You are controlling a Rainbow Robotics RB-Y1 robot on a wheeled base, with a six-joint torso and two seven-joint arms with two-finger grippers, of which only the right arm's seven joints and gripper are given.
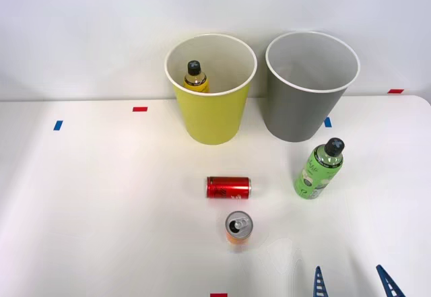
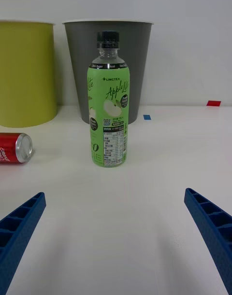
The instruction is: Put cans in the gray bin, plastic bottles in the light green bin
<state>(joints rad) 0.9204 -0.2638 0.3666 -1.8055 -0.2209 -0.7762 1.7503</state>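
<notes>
From the front I see the yellow bottle [image 1: 195, 76] already in the light green bin [image 1: 212, 118], cans lying loose, and the green bottle [image 1: 318, 170] upright before the gray bin [image 1: 306, 112]. On the wrist camera my right gripper [image 2: 116, 237] is wide open, squared on that bottle; I judge I must advance and close next.

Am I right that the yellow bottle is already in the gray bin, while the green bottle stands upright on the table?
Not quite: the front view shows the yellow bottle inside the light green bin, not the gray bin. The green bottle does stand upright on the table.
</notes>
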